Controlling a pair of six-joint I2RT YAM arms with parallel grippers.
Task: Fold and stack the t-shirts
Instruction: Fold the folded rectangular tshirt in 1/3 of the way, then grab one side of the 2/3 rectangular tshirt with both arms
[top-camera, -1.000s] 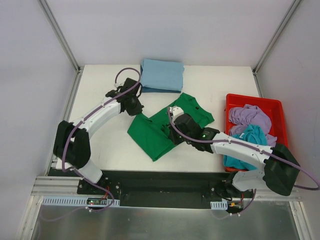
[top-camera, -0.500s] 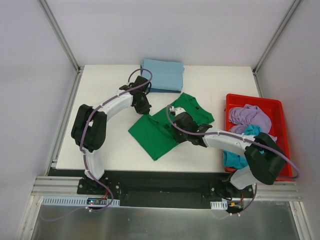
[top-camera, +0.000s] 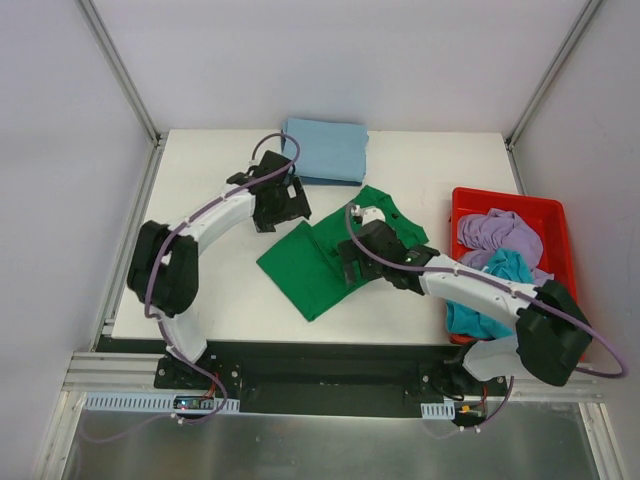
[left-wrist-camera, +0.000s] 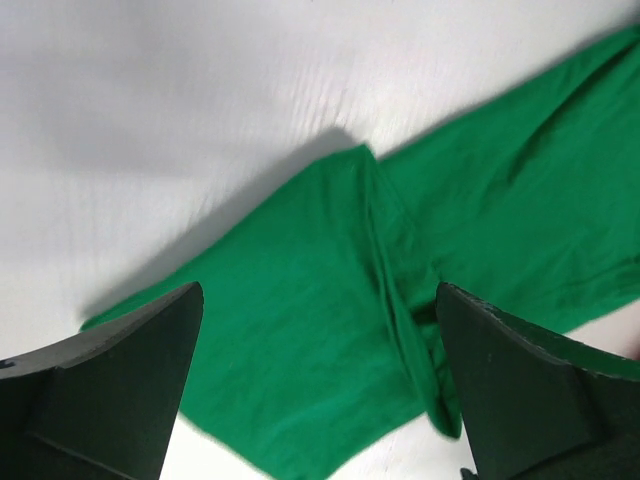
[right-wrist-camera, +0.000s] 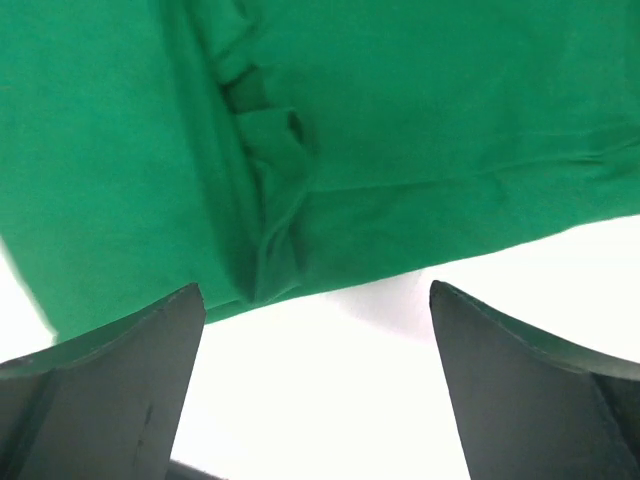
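Note:
The dark green t-shirt lies partly folded and creased in the middle of the table. My left gripper hovers over its upper left corner, open and holding nothing; in the left wrist view the green cloth lies below the spread fingers. My right gripper hangs open over the shirt's middle. In the right wrist view the shirt's bunched edge sits just beyond the fingers. A folded light blue t-shirt rests at the back. Lilac and teal t-shirts lie crumpled in the tub.
A red plastic tub stands at the table's right edge, with my right arm's forearm crossing its near corner. White walls and metal frame posts enclose the table on three sides.
Both grippers went from shut on the green t-shirt to open, letting the cloth go. The left gripper stayed close to the shirt's corner.

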